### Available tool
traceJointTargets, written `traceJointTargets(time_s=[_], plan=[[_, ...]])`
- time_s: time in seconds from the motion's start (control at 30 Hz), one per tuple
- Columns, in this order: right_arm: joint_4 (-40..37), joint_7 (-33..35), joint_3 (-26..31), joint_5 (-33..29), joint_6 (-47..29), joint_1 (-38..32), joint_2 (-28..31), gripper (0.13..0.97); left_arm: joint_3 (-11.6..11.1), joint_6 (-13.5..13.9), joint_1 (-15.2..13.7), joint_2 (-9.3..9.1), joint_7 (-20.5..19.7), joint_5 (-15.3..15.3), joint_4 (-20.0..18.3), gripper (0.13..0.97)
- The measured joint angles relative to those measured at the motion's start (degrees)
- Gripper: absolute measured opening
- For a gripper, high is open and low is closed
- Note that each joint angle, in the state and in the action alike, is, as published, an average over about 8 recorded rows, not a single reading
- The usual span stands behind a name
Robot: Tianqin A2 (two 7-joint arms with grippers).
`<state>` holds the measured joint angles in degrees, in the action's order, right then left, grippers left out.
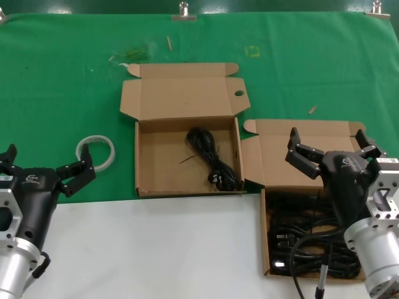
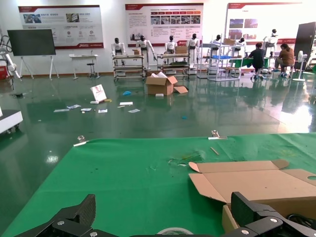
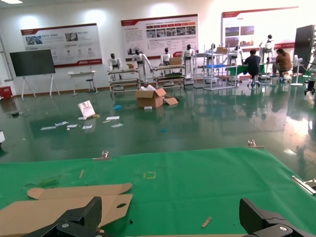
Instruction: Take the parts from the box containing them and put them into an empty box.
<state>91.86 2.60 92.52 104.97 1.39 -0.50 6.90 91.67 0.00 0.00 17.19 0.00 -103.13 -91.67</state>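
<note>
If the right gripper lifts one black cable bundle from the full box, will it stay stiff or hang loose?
Probably floppy: the cables in the right box lie in loose tangled loops, so ends may dangle or drag neighbours. The plugs likely swing. The open right gripper hovers above them.

A tape roll (image 1: 96, 151) lies on the table's green cloth (image 1: 56, 75); metal clips (image 1: 184, 10) hold its far edge.

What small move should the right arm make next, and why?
Probably lower the right pincer into the full box: it hangs open above the bundled cables, holding nothing. The other box holds only one cable. The left pincer waits open at the side.
</note>
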Motion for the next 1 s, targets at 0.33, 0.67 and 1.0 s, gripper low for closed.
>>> traceJointTargets(time_s=[0.33, 0.67, 1.0], plan=[[0.0, 0.0, 0.0, 0.0, 0.0, 0.0, 0.0, 0.966, 0.0, 0.0, 0.0, 0.00, 0.0, 0.0, 0.0, 0.965], [0.0, 0.0, 0.0, 0.0, 0.0, 0.0, 0.0, 0.966, 0.0, 0.0, 0.0, 0.00, 0.0, 0.0, 0.0, 0.965], [0.0, 0.0, 0.0, 0.0, 0.0, 0.0, 0.0, 0.966, 0.0, 0.0, 0.0, 0.00, 0.0, 0.0, 0.0, 0.965]])
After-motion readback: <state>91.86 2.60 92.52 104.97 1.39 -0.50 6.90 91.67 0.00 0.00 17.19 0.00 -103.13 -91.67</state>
